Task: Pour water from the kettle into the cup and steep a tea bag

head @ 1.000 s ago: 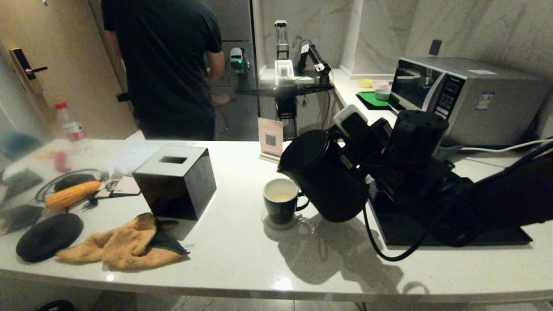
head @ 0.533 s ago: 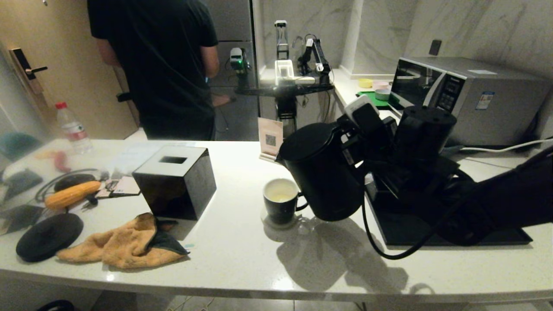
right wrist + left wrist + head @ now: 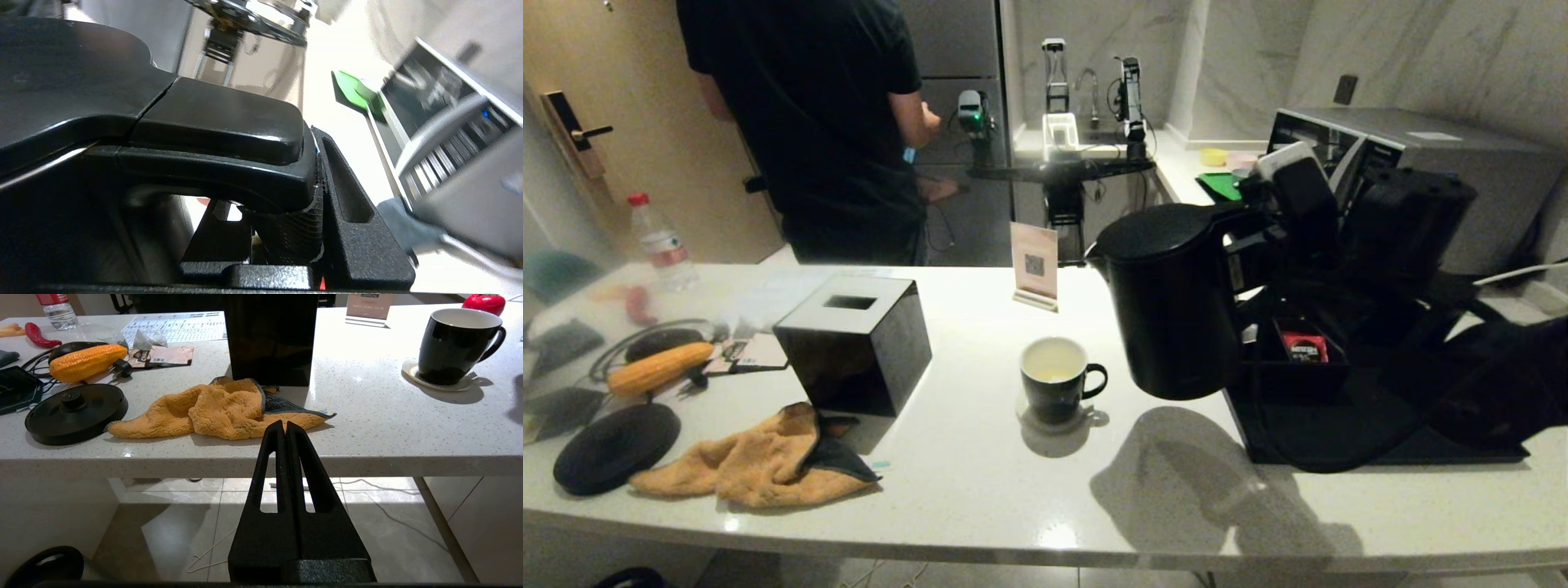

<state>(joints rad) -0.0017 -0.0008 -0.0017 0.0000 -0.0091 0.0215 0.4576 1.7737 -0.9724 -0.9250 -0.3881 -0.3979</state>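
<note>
The black kettle (image 3: 1176, 302) hangs upright above the counter, right of the cup and apart from it. My right gripper (image 3: 1252, 242) is shut on its handle (image 3: 229, 122), with a finger (image 3: 343, 192) on either side of the grip. The black cup (image 3: 1058, 384) stands on a small coaster, with pale water (image 3: 1054, 375) low inside it. It also shows in the left wrist view as the cup (image 3: 453, 345). My left gripper (image 3: 284, 425) is shut and empty, at the counter's front edge. I cannot make out the tea bag.
A black tissue box (image 3: 854, 343), an orange cloth (image 3: 760, 461), the kettle's round base (image 3: 615, 445) and a corn cob (image 3: 658, 367) lie to the left. A black tray (image 3: 1339, 433) holds a red sachet (image 3: 1303, 347). A microwave (image 3: 1421, 180) stands behind; a person (image 3: 825, 122) stands beyond the counter.
The kettle has swung from tilted over the cup back to upright, and has moved right and up, away from the cup. The left gripper has stayed still.
</note>
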